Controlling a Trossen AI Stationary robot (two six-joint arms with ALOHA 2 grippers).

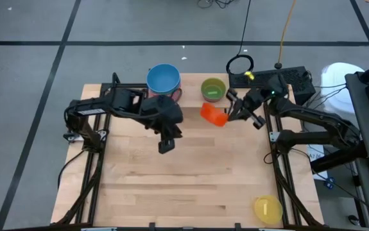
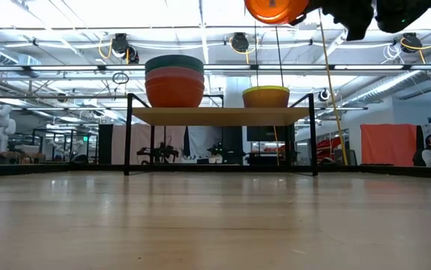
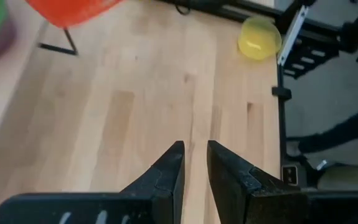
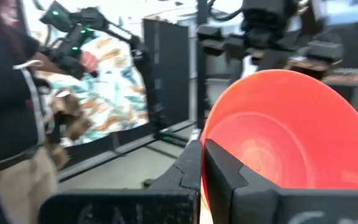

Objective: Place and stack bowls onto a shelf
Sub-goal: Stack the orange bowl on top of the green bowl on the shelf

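The right gripper [image 1: 230, 114] is gripping the rim of an orange bowl [image 1: 214, 114], its fingers [image 4: 219, 171] clenched on the bowl's wall, one inside and one outside. The bowl is hanging tilted, clear of the tabletop [image 1: 190, 186], and in the low view it is sitting high above the shelf [image 2: 219, 115]. Just beyond these fingers, toward the far edge of the tabletop, a green bowl [image 1: 213, 90] is resting on the shelf, which the low view shows as a board on black legs. Further along the shelf from the green bowl, a stack of bowls [image 1: 163, 79] is standing with a blue one on top; from the side the stack is showing a teal rim over orange-red ones.

The left gripper [image 1: 165, 146] is hovering over the bare wood near the middle of the tabletop, holding nothing, its fingers [image 3: 166, 180] standing slightly apart with a narrow slit between them. Well ahead of these fingers, at the near right corner of the tabletop, a yellow bowl [image 1: 267, 208] is lying by itself. In the right wrist view a person's sleeve [image 4: 7, 106] is showing in the room beyond the tabletop.
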